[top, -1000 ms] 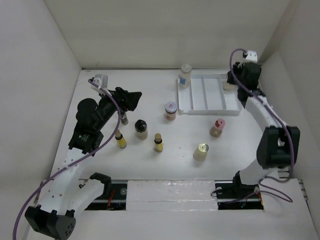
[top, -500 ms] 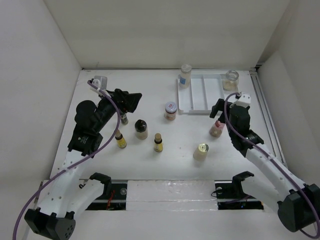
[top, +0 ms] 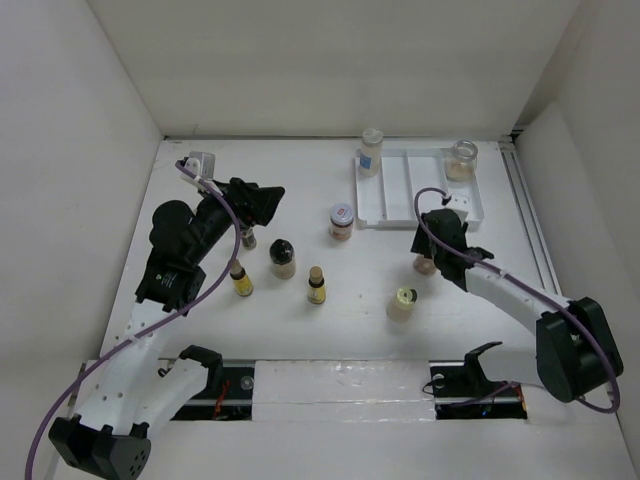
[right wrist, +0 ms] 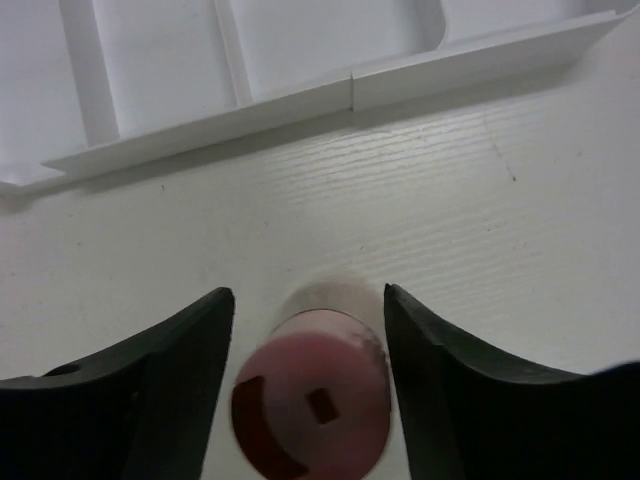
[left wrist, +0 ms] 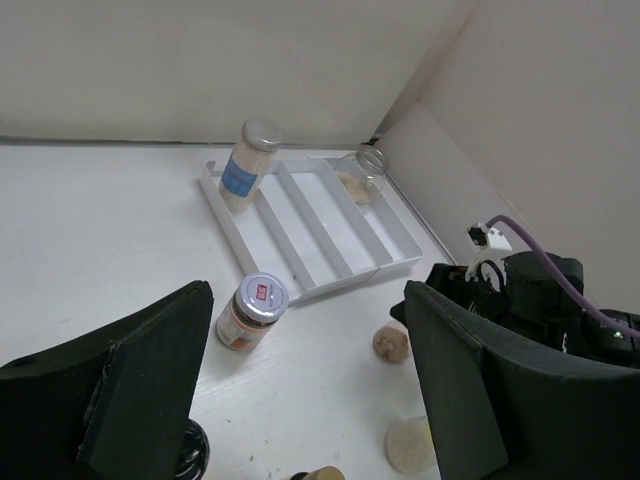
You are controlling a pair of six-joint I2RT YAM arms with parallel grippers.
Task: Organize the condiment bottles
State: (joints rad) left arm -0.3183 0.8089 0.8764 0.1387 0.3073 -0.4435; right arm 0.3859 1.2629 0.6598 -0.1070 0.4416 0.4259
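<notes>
On tabletop, w/ R gripper apart astride pink-cap bottle: center, drop lower, pinch body below cap, keep upright; L gripper apart.

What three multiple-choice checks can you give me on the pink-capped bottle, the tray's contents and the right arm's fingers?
1. Where does the pink-capped bottle stand?
A. inside the white tray
B. on the table, just outside the tray's wall
C. beside the left arm's base

2. How many containers stand in the tray?
A. two
B. none
C. four

3. The right arm's fingers are:
A. shut on a lifted bottle
B. shut and empty
C. open, one on each side of the pink cap

Answers:
1 B, since the right wrist view shows it on bare table short of the tray's wall.
2 A, since only the blue-labelled bottle and the clear jar are in it.
3 C, since the fingers stand apart with the cap between them.
</notes>
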